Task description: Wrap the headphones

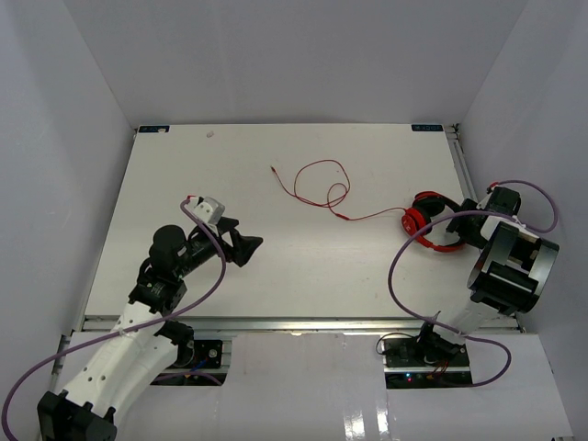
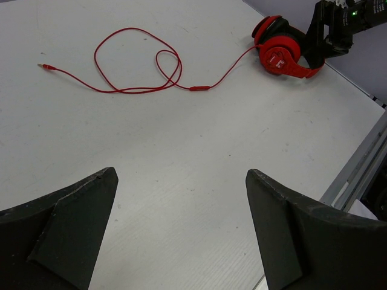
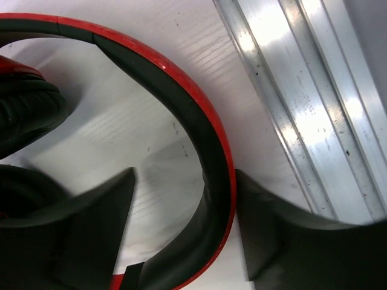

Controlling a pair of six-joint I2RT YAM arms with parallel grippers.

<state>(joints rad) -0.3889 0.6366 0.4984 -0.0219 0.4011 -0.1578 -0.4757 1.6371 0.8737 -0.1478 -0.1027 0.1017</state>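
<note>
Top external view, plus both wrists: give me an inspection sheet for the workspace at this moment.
Surface: white table, metal rail along its right edge.
Job's things: headphones lie by the right edge; cable sprawls in loose loops, unwrapped.
Clutter: nothing seen.
Grippers: left gripper open, empty, over bare table; right gripper open, fingers astride the headband.
Cables: purple arm cables hang from both arms, apart from the red one.
Surroundings: plain white walls on three sides.

Loose cable (image 2: 200,88) crosses mid-table; aluminium rail (image 3: 302,109) flanks the headphones (image 2: 281,57).
</note>
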